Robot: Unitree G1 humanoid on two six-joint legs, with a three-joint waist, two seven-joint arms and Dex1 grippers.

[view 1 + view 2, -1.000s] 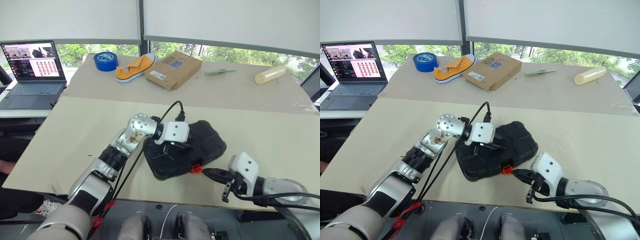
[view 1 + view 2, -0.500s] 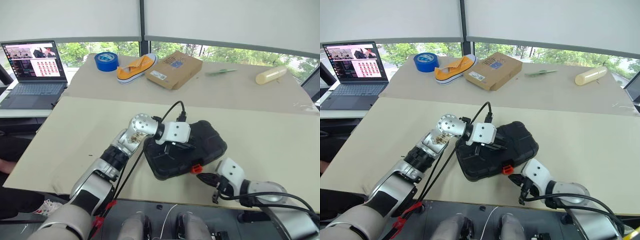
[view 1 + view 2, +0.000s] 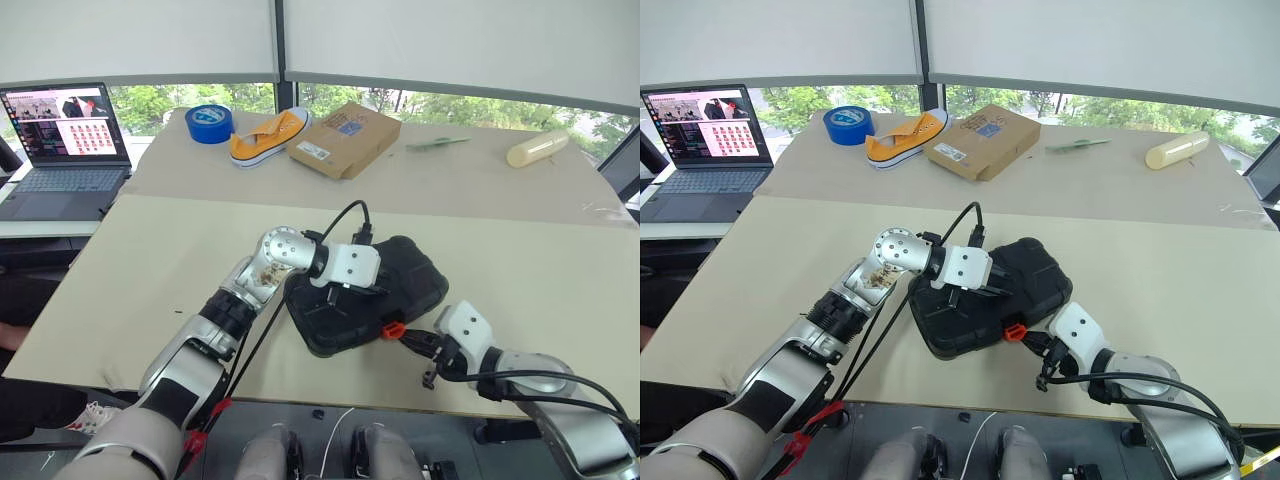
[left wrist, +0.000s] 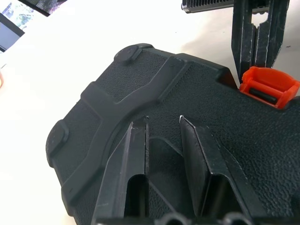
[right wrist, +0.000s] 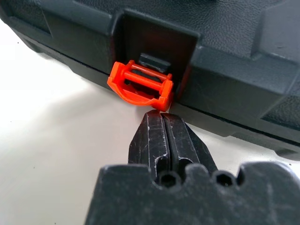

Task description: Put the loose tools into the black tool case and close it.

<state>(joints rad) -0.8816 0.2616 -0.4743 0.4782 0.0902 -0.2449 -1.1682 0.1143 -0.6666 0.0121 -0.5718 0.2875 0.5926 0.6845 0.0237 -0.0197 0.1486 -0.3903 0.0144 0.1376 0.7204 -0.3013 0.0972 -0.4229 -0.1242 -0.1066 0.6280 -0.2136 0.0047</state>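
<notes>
Right wrist view: clenched right pincer (image 5: 163,129), both black fingers pressed together with nothing between them, tips just under the small orange plastic latch (image 5: 141,87) on the front edge of the hinged black moulded-plastic tool case (image 5: 225,56). Latch hanging outward and down from its recess, apparently not yet snapped shut.

Seen from the head cameras: case (image 3: 405,275) lying closed on the beige counter (image 3: 150,260), near the front edge, between the two arms. No loose tools visible on the counter, so probably all packed inside already. Left pincer (image 4: 161,136) resting on top of the textured lid, fingers a little apart, grasping nothing, seemingly holding the lid down.

Step in hand, as a judgement: the last one, locking the case. Lid down, only the latch left.

Next move likely calls for a short push of the closed right fingertips against the orange latch, upward and toward the case wall, until the clip catches on the lid. Steady pressure from the left pincer needed meanwhile, otherwise the light case may slide away over the smooth counter. Risk of slipping past the small latch, so careful aim required.
</notes>
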